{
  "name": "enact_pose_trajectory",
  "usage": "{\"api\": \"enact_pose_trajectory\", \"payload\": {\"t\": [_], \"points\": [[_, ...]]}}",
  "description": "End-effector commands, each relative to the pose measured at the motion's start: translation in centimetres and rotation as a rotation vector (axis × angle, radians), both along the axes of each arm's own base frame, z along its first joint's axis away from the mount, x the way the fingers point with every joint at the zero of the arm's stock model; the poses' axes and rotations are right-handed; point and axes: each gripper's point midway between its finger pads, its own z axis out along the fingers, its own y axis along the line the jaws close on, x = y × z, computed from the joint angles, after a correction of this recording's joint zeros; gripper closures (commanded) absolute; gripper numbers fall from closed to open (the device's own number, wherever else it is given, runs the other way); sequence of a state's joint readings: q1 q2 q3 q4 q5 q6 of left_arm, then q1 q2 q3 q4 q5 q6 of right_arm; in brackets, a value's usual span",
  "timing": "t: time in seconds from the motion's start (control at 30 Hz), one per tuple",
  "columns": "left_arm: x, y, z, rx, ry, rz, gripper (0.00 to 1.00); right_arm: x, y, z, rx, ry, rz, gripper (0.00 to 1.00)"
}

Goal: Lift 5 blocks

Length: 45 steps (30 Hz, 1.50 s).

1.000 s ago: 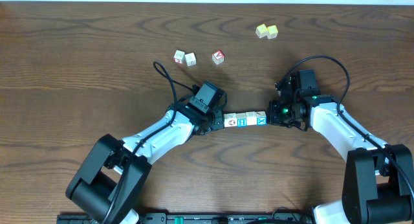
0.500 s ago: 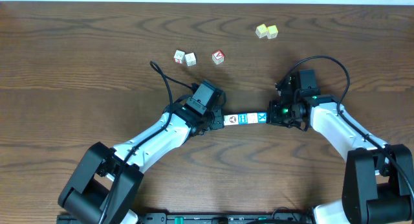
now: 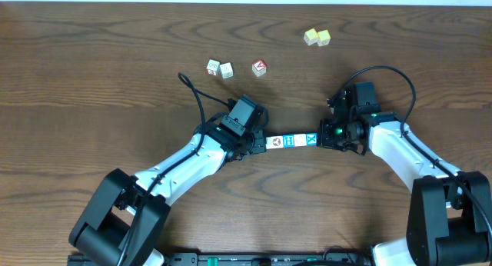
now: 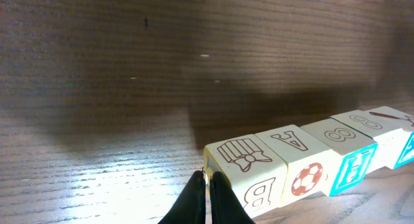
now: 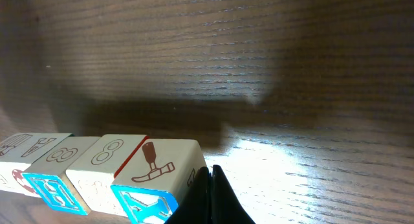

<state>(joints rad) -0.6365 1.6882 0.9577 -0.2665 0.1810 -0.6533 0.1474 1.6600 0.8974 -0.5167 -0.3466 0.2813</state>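
A straight row of several white printed blocks [image 3: 289,141] hangs just above the wooden table, squeezed end to end between my two grippers. The left gripper [image 3: 260,143] is shut, its closed tips [image 4: 208,175] pressed against the end block with the letter B [image 4: 249,175]. Beside that come a soccer-ball block [image 4: 301,164] and a teal H block [image 4: 348,153]. The right gripper [image 3: 323,137] is also shut, its tips [image 5: 210,171] pushing on the hammer block [image 5: 158,175] at the other end. The row's shadow lies on the table apart from it.
Behind the row lie two small white cubes [image 3: 220,68], a red-faced cube [image 3: 259,68] and two pale yellow cubes [image 3: 317,37]. The left arm's cable [image 3: 196,101] loops over the table, and the right arm's cable [image 3: 388,74] arches behind it.
Over the first half second the row, held between both grippers, rolled its printed sides upward and the left arm swung slightly. Nothing has moved since.
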Motion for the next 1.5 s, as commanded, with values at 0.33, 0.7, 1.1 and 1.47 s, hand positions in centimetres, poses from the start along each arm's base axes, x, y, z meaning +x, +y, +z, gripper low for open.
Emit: {"api": "enact_pose_trajectory", "payload": {"t": [0.33, 0.7, 1.1, 1.47], "points": [[-1.0, -2.2, 2.8, -0.108, -0.013, -0.080, 0.93, -0.2, 4.2, 2.9, 0.162, -0.012, 0.085, 0.99], [-1.0, -2.2, 4.0, -0.124, -0.035, -0.080, 0.93, -0.2, 4.3, 3.2, 0.169, -0.010, 0.088, 0.99], [-1.1, -2.2, 4.5, -0.130, -0.041, -0.081, 0.93, -0.3, 4.5, 5.7, 0.191, -0.069, 0.097, 0.99], [-1.2, -2.1, 7.0, -0.165, -0.091, -0.083, 0.93, -0.5, 4.5, 5.7, 0.191, -0.060, 0.097, 0.99]]}}
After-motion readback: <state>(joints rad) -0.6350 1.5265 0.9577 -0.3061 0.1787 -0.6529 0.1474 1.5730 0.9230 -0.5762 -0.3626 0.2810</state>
